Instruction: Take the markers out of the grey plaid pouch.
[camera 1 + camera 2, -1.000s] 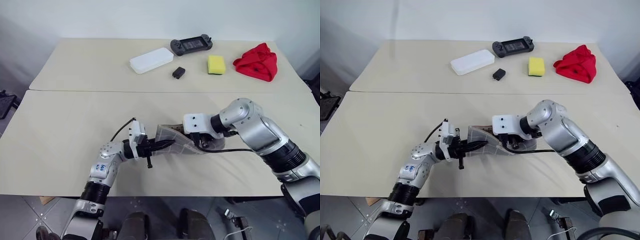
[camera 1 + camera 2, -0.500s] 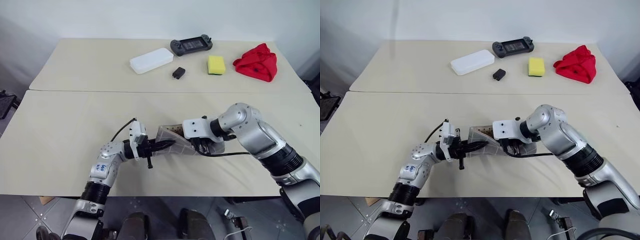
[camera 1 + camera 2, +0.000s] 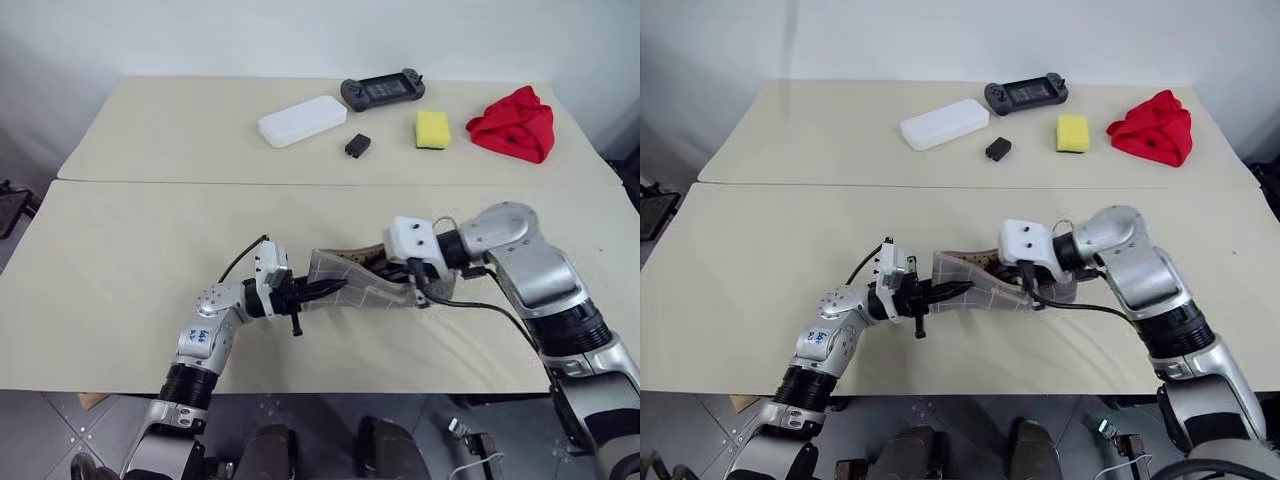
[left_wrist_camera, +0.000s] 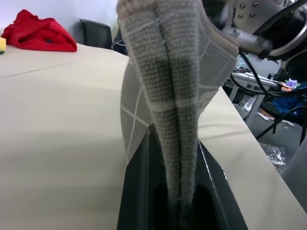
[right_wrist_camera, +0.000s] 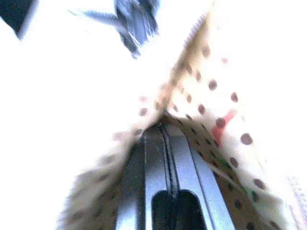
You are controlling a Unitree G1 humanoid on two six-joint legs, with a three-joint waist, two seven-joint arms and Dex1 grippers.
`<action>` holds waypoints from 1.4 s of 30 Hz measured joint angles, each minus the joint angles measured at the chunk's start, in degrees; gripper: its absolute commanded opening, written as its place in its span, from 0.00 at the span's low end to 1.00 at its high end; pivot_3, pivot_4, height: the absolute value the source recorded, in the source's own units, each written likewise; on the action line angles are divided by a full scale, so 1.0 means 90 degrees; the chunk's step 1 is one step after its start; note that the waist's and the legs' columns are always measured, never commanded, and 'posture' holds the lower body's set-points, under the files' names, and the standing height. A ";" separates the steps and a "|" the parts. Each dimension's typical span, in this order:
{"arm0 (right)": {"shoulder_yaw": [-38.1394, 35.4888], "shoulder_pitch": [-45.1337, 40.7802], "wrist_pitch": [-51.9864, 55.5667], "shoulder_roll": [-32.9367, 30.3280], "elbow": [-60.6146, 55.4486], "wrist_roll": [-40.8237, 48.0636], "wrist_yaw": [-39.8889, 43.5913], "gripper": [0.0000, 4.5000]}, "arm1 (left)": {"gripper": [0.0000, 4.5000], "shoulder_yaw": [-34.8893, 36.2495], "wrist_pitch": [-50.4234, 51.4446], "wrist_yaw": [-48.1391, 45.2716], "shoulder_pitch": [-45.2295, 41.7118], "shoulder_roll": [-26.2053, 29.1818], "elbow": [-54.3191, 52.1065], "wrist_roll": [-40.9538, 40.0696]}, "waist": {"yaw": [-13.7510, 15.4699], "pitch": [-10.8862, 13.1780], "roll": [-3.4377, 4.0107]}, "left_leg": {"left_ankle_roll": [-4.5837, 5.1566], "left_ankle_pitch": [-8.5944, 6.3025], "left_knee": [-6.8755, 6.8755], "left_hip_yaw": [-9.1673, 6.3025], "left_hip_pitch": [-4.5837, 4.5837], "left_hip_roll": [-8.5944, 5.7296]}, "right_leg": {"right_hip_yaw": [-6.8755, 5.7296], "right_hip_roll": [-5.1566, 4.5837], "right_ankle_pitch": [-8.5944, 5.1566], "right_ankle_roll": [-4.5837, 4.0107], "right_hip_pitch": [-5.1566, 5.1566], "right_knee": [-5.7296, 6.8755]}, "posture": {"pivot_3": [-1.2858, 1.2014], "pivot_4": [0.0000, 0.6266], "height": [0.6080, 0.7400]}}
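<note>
The flat grey plaid fabric pouch (image 3: 352, 284) is pinched at 9 o'clock by the left claw (image 3: 312, 292); the right claw (image 3: 408, 281), just snapped shut inside its mouth, looks ready for marker extraction.

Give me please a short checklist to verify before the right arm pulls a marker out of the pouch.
1. Left gripper shut on one end of the grey plaid pouch: ok.
2. Pouch mouth open, dotted lining showing: ok.
3. Right gripper inside the mouth, fingers together: ok.
4. A marker between the right fingers: cannot tell.
5. Markers already lying out on the table: not ok.
6. Black cable beside the pouch free of it: cannot tell.
</note>
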 measured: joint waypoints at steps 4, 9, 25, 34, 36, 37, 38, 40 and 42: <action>-0.0417 0.0165 -0.0871 0.0003 0.0576 0.0280 0.0086 0.00 | 0.00 0.0001 0.0000 0.0008 0.0017 0.0012 -0.0021 0.0000 | -0.0017 0.0000 0.0000 | -0.0001 0.0000 0.0000 0.0001 0.0001 0.0003 | 0.0000 0.0000 0.0000 0.0000 -0.0002 0.0005 | 0.52 0.24 1.00; -0.0974 0.0464 -0.0828 0.0006 0.0607 0.1122 0.0210 0.00 | 0.00 0.0020 0.0016 0.0004 0.0099 0.0159 -0.0184 -0.0008 | -0.0023 0.0000 0.0000 | -0.0001 0.0000 0.0000 -0.0001 0.0001 0.0003 | -0.0001 0.0000 0.0000 0.0000 -0.0002 0.0004 | 0.52 0.24 1.00; -0.1555 0.0564 0.1170 -0.0509 -0.0529 0.2410 -0.0620 0.00 | 0.00 0.0075 0.0081 0.0020 0.0231 0.0278 -0.0328 -0.0047 | 0.0040 0.0000 0.0000 | 0.0000 0.0000 0.0001 -0.0035 0.0001 0.0002 | 0.0005 -0.0001 0.0000 -0.0001 -0.0004 0.0006 | 0.52 0.24 1.00; -0.0269 0.0517 0.1043 -0.0998 -0.0785 0.1013 -0.0590 0.58 | 0.00 0.0047 0.0106 0.0007 0.0220 0.0237 -0.0319 -0.0046 | 0.0045 0.0000 0.0000 | 0.0000 0.0000 0.0003 -0.0034 0.0001 0.0002 | 0.0007 -0.0001 0.0000 -0.0001 -0.0004 0.0007 | 0.52 0.24 1.00; -0.0140 0.0365 0.1147 -0.0992 -0.0753 0.0888 -0.0650 0.58 | 0.00 0.0048 0.0106 0.0013 0.0220 0.0226 -0.0320 -0.0046 | 0.0041 0.0000 0.0000 | 0.0000 0.0000 0.0003 -0.0035 0.0001 0.0003 | 0.0007 -0.0001 0.0000 -0.0001 -0.0005 0.0007 | 0.52 0.24 1.00; -0.0077 0.0269 0.1229 -0.0991 -0.0752 0.0818 -0.0664 0.58 | 0.00 0.0048 0.0107 0.0021 0.0220 0.0217 -0.0320 -0.0046 | 0.0042 0.0000 0.0000 | -0.0001 0.0000 0.0003 -0.0035 0.0002 0.0003 | 0.0006 0.0000 0.0000 -0.0001 -0.0004 0.0008 | 0.52 0.24 1.00; -0.0014 0.0210 0.1279 -0.0991 -0.0752 0.0759 -0.0670 0.58 | 0.00 0.0049 0.0106 0.0025 0.0220 0.0212 -0.0320 -0.0046 | 0.0043 0.0000 0.0000 | -0.0001 0.0000 0.0003 -0.0035 0.0002 0.0003 | 0.0005 0.0000 0.0000 -0.0001 -0.0004 0.0008 | 0.52 0.24 1.00; 0.0195 0.0086 0.1483 -0.0998 -0.0755 0.0598 -0.0679 0.58 | 0.00 0.0045 0.0107 0.0035 0.0220 0.0199 -0.0320 -0.0045 | 0.0045 0.0000 0.0000 | -0.0001 0.0000 0.0003 -0.0035 0.0001 0.0002 | 0.0005 -0.0001 0.0000 -0.0001 -0.0004 0.0008 | 0.52 0.24 1.00; 0.0407 0.0000 0.1494 -0.1032 -0.0753 0.0436 -0.0590 0.58 | 0.00 0.0033 0.0107 0.0035 0.0221 0.0183 -0.0320 -0.0042 | 0.0046 0.0000 0.0001 | -0.0001 0.0000 0.0003 -0.0035 0.0001 0.0002 | 0.0005 -0.0001 0.0000 -0.0001 -0.0004 0.0006 | 0.52 0.24 1.00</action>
